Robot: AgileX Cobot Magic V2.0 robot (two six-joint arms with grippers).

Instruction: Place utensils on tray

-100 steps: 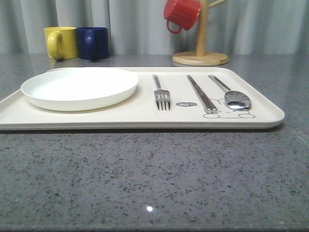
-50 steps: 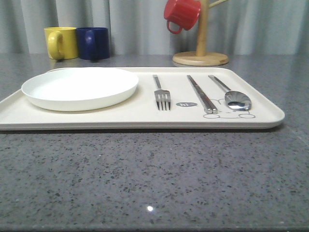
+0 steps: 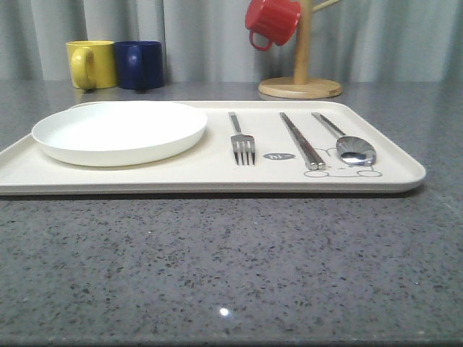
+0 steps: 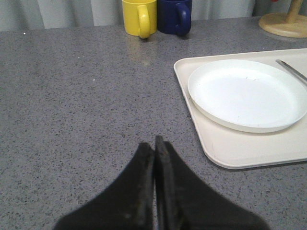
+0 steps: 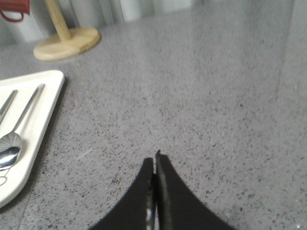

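The cream tray (image 3: 181,173) lies across the middle of the grey table. On it, from left to right, rest the white plate (image 3: 119,131), the fork (image 3: 241,140), the chopsticks (image 3: 302,141) and the spoon (image 3: 349,141). My left gripper (image 4: 154,144) is shut with nothing in it, over bare table to the left of the tray (image 4: 230,148) and plate (image 4: 247,93). My right gripper (image 5: 155,159) is shut and empty too, above bare table to the right of the tray (image 5: 41,112), where the spoon (image 5: 9,143) shows.
A yellow mug (image 3: 91,63) and a navy mug (image 3: 139,64) stand at the back left. A wooden mug stand (image 3: 301,72) with a red mug (image 3: 272,22) hanging on it stands at the back right. Grey curtains close off the back.
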